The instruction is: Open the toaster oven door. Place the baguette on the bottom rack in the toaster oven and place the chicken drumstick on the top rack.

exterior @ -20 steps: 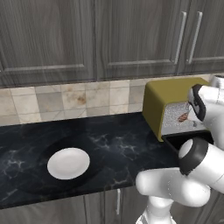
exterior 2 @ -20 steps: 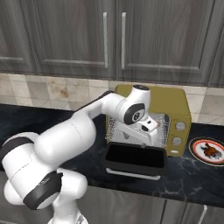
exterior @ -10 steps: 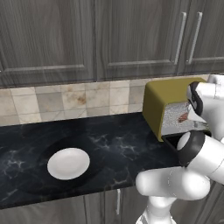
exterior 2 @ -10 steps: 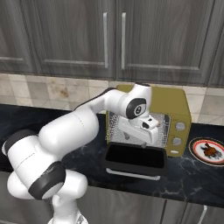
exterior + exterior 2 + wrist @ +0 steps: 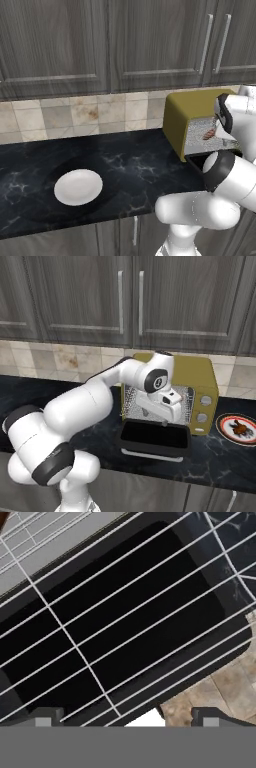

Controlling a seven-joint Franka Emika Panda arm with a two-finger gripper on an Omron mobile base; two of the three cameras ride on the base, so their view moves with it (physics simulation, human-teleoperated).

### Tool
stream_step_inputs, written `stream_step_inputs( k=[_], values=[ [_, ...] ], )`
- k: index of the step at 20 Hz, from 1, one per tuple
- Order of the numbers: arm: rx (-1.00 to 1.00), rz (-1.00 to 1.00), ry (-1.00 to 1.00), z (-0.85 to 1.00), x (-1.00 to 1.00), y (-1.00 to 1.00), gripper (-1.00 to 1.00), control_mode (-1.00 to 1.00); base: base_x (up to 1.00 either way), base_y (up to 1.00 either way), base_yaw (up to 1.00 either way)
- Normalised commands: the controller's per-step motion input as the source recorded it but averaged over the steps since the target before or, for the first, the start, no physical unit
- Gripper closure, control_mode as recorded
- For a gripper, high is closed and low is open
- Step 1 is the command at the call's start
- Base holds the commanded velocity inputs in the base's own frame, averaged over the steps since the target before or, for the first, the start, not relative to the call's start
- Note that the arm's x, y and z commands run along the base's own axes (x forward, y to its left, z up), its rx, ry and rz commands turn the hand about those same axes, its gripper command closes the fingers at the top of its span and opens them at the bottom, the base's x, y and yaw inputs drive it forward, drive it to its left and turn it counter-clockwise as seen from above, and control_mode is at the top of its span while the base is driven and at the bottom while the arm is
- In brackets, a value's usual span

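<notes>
Gripper (image 5: 127,716): two-finger, jaws spread wide, nothing between the tips. In the right base view it sits at the mouth of the toaster oven (image 5: 200,373), centre of frame, pointing down.

Toaster oven door (image 5: 155,437): folded down flat, just below the hand. Its long axis runs across the oven front, left to right in the right base view, and the free edge points toward the bottom of frame. In the hand view its dark glass crosses the frame diagonally, lower left to upper right.

Wire rack (image 5: 90,667): the wires cross the hand view in front of the glass. Whether this is the top or bottom rack cannot be told.

Reddish-brown piece (image 5: 209,134): inside the oven, right of frame in the left base view. It is too small to tell whether it is the loaf or the drumstick, or which way it points.

Red-rimmed plate (image 5: 220,428): right edge of frame, beside the oven, carrying a brown food item (image 5: 239,429).

White plate (image 5: 78,186): lower left, on the dark counter (image 5: 140,165).

Likely hazards: with the tips so close over the wires, a careless withdrawal could hook the rack and drag it out. A low sweep could strike the open door or nudge the piece already inside.
</notes>
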Motion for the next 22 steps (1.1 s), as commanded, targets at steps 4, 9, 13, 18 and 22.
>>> stream_step_inputs(
  k=[4,9,13,18,22],
  values=[
    [-0.07,0.00,0.01,-0.94,-0.74,-0.02,-1.00,-1.00,0.00,0.00,0.00],
    [0.06,0.00,-0.11,-0.27,-0.50,-0.05,-1.00,-1.00,0.00,0.00,0.00],
    [0.16,0.00,-0.11,0.36,-0.51,0.00,-1.00,-1.00,0.00,0.00,0.00],
    [0.00,0.00,-0.04,0.27,-0.49,0.16,-1.00,-1.00,0.00,0.00,0.00],
    [0.00,0.00,0.00,0.24,-0.38,0.20,-1.00,-1.00,0.00,0.00,0.00]
  ],
)
